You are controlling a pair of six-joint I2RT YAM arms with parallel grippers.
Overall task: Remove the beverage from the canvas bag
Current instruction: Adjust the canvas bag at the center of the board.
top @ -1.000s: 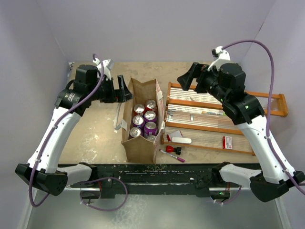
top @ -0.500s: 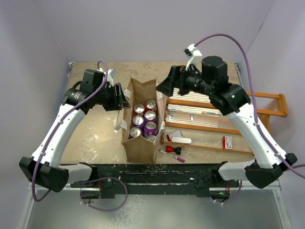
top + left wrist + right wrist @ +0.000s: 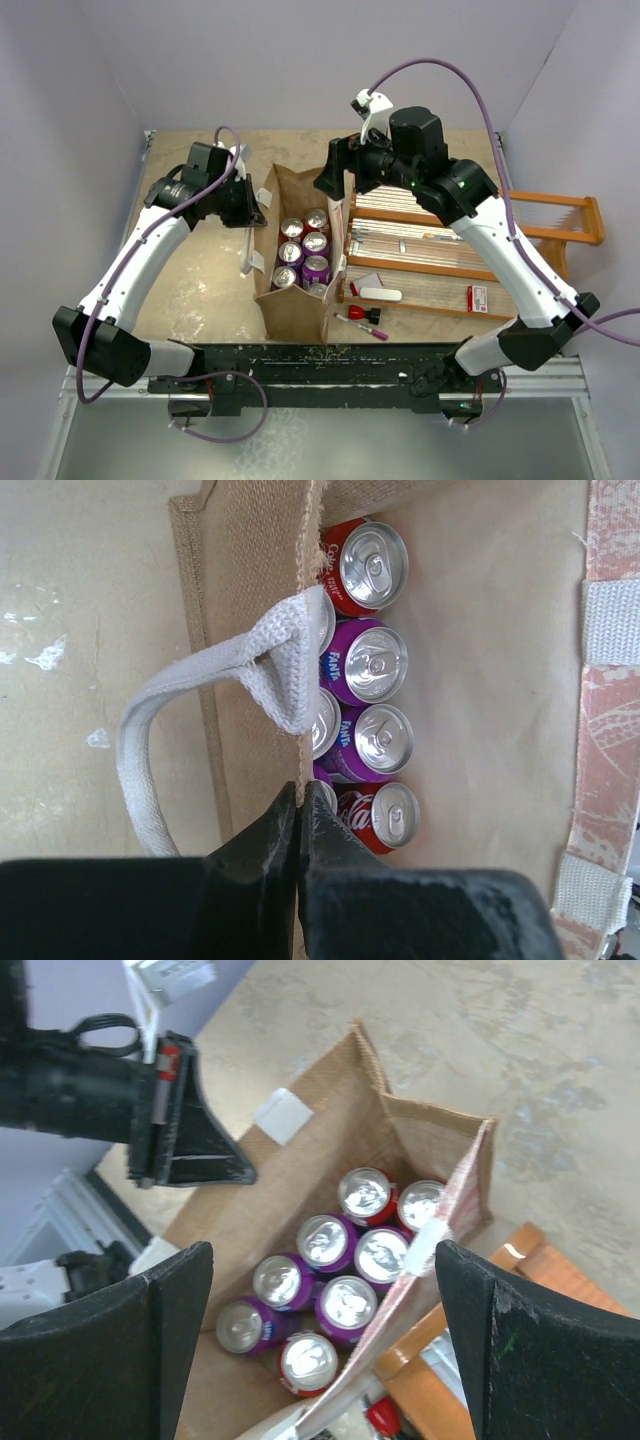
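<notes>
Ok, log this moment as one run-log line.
left gripper: shut on rim of canvas bag | right gripper: open, above bag | soda cans: upright inside, none lifted

Some cans (image 3: 326, 725) half hidden behind canvas bag (image 3: 250, 560) wall — rack (image 3: 570, 199) item labels unreadable.

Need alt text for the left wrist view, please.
The left gripper is pinched shut on the top rim of the canvas bag, just beside its white handle. Inside the open bag stand red and purple drink cans, tops up.
</notes>
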